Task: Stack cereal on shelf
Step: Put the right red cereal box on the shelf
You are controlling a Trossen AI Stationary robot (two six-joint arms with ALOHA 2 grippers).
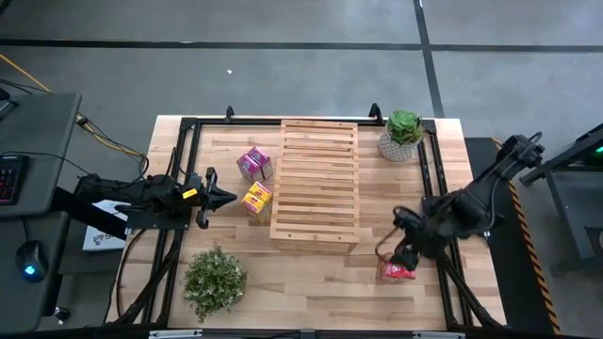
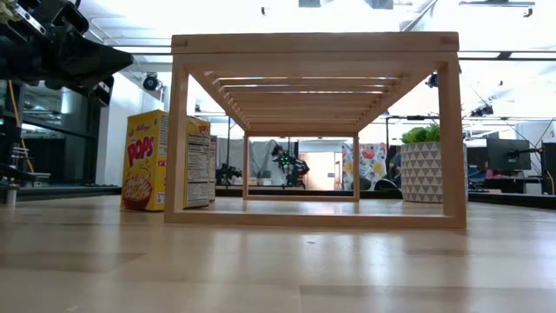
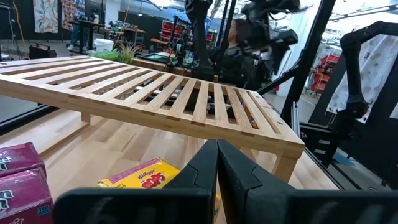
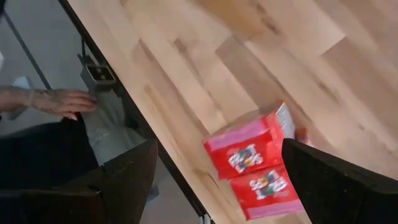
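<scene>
The slatted wooden shelf (image 1: 315, 184) stands on its legs in the middle of the table. At its left side a pink cereal box (image 1: 254, 163) and a yellow cereal box (image 1: 256, 198) stand on the table. My left gripper (image 1: 226, 198) is shut, pointing level at the yellow box (image 3: 146, 177) and stopping short of it. A red-pink cereal box (image 1: 397, 271) lies on the table near its front right corner. My right gripper (image 1: 401, 252) hangs open above it, slanting down, and the box (image 4: 258, 158) shows between its spread fingers, untouched.
A potted plant in a patterned white pot (image 1: 403, 135) stands at the far right, and a leafy plant (image 1: 215, 281) at the near left. Black frame rails (image 1: 429, 179) run along the table's sides. A person's hand (image 4: 62, 99) rests beyond the table's edge.
</scene>
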